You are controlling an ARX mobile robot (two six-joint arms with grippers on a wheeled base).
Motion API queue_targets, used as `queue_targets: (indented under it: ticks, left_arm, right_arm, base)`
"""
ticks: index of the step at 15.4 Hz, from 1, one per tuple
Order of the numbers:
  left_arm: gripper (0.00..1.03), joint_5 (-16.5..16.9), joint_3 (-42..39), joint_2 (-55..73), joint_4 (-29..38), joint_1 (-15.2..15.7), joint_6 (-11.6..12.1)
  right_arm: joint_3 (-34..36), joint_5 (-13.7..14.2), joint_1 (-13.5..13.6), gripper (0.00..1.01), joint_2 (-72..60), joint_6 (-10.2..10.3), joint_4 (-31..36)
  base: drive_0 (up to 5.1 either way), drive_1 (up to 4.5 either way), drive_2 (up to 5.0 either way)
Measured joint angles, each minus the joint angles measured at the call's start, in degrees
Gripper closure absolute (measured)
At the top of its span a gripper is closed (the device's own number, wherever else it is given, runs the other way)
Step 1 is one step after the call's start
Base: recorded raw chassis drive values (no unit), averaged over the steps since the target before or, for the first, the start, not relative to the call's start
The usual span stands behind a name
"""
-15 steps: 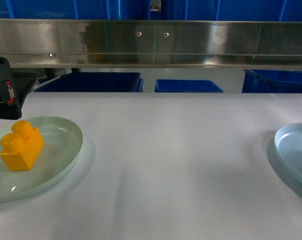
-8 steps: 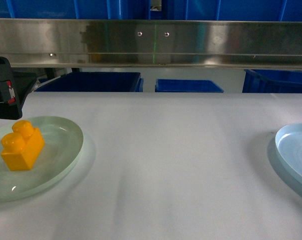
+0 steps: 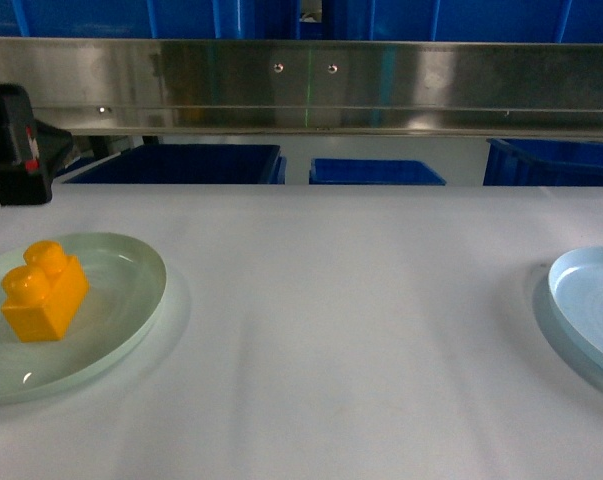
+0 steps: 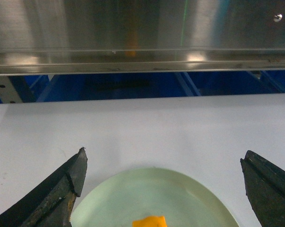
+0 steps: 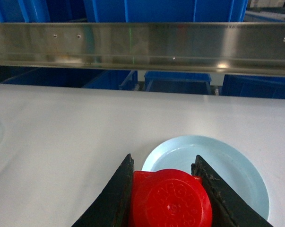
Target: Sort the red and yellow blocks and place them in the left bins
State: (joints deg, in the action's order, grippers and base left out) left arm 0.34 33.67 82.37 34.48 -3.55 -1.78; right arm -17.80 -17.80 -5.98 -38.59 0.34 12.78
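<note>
White and smooth, the worktop (image 3: 361,330) runs back to a brushed steel rail (image 3: 311,85), and behind that rail stand deep blue crates (image 3: 181,163) with thick rims.

In the left wrist view the left end effector (image 4: 163,189) is spread wide, its two dark, ridged fingers (image 4: 62,189) standing far apart and holding nothing. It hangs above a pale green, glassy round plate (image 4: 133,198), and between the fingers only the top edge of the yellow block (image 4: 149,221) shows. In the head view only a black part of that arm (image 3: 16,145) with a red mark shows at the left edge.

In the right wrist view the right end effector (image 5: 163,196) is clamped on a red block (image 5: 170,201), a chunky glossy plastic piece whose round stud faces the camera with raised lettering too small to read. It is held over the near edge of a shallow pale blue round plate (image 5: 237,165).

From the head view the yellow block (image 3: 43,292) sits on the green plate (image 3: 111,320) at the left of the worktop, angled, with two round studs on top. The blue plate (image 3: 591,305) lies well apart at the right edge.
</note>
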Motion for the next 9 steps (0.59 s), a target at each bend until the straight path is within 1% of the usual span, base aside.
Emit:
queue_targets:
  ticks: [1, 3, 5, 7, 8, 9]
  left_arm:
    - [0.05, -0.17, 2.56, 1.09, -2.49, -0.07, -1.46]
    - [0.05, -0.37, 4.83, 3.15, -7.21, -0.81, -3.8]
    - [0.05, -1.07, 5.53, 5.73, -10.05, -1.66, -5.33]
    - [0.05, -2.36, 5.68, 7.52, -11.45, -1.92, -5.99]
    - [0.05, -4.31, 5.62, 8.39, -11.02, -1.9, -5.99]
    - [0.05, -5.92, 4.72, 9.99, -8.79, -0.9, -5.75]
  right_arm:
    - [0.7, 0.0, 0.0, 0.72, -0.33, 0.0, -0.28]
    - [0.79, 0.02, 0.31, 0.72, -0.2, 0.0, 0.83]
    - [1.11, 0.07, 0.48, 0.72, -0.2, 0.0, 1.01]
    - [1.7, 0.2, 0.94, 0.72, -0.26, 0.0, 0.94]
    - [1.73, 0.2, 1.18, 0.72, -0.26, 0.02, 0.96]
    - [2.32, 0.2, 1.16, 0.72, -0.26, 0.02, 0.98]
  base:
    - [0.0, 0.0, 0.0]
    - [0.0, 0.0, 0.0]
    - [0.0, 0.0, 0.0]
    - [0.0, 0.0, 0.0]
    - [0.0, 0.0, 0.0]
    - [0.0, 0.0, 0.0]
